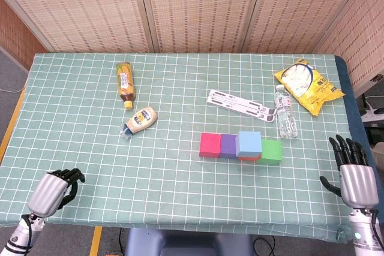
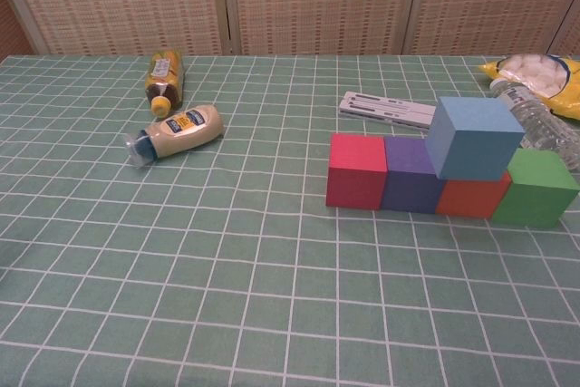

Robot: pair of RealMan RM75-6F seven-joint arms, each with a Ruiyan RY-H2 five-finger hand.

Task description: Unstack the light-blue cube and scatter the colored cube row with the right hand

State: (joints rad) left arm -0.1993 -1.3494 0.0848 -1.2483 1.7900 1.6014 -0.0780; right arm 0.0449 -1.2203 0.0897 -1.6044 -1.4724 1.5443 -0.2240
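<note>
1. Light-blue cube (image 2: 475,137) sits atop orange cube (image 2: 471,197), tilted a bit off-square, mid-right of the surface (image 1: 90,148).
2. Row l-to-r: pink cube (image 2: 356,170), purple cube (image 2: 412,176), orange, green cube (image 2: 538,188), all touching.
3. Right hand (image 1: 355,175) at the near right edge, fingers spread & pointing forward, holding nothing, well apart from the row.
4. Left hand (image 1: 55,189) at the near left edge, fingers curled in, nothing in them.
5. Behind row: white strip (image 1: 240,104), water bottle (image 1: 286,112), yellow snack bag (image 1: 308,86).
6. Left side: mayo bottle (image 2: 177,131) & brown sauce bottle (image 2: 163,81), both lying down.
</note>
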